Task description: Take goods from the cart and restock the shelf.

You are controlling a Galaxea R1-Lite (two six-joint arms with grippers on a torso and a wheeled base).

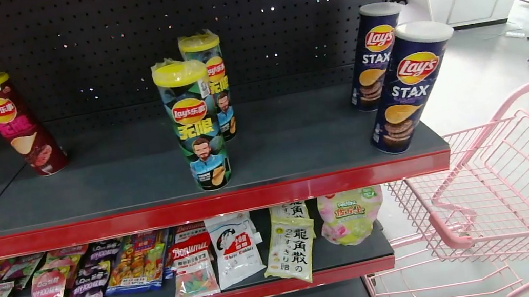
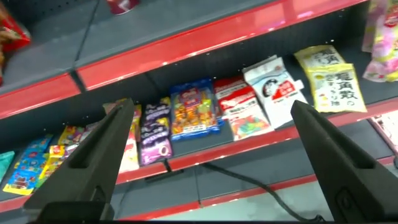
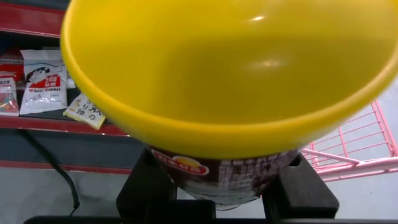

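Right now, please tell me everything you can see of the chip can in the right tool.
The chip can is a tube with a glossy yellow lid, plastic by its look, and a dark maroon body bearing a red-yellow logo. The right tool clamps the body between two black fingers. The head view places it beside the pink cart, apart from the shelf.

Head view: high, facing forward and down on the upper shelf, with the lower shelf beneath and the pink cart at the robot's right. Left wrist view: low and near, looking past the left tool at the lower shelf. Right wrist view: very close to the yellow-lidded can in the right tool; all three views share the lower shelf's white bag.
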